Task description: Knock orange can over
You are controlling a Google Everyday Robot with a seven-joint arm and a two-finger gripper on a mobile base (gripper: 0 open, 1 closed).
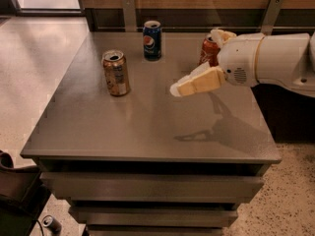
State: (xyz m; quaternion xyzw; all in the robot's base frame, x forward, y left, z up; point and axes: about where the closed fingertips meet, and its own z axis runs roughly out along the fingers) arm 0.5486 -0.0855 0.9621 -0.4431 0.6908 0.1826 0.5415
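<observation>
The orange can [116, 73], dull golden-brown with a silver open top, stands upright on the left part of the grey table [147, 132]. My gripper [194, 63] reaches in from the right, above the middle of the table. It is open and empty. Its lower cream finger [196, 83] points left toward the orange can, about a can's width or more short of it. The upper finger [221, 35] sits near the red can.
A blue Pepsi can [151, 40] stands at the back centre. A red-orange can [208, 51] stands at the back right, partly hidden behind my gripper. A wooden wall with metal brackets runs behind the table. A small can [50, 224] lies on the floor at the lower left.
</observation>
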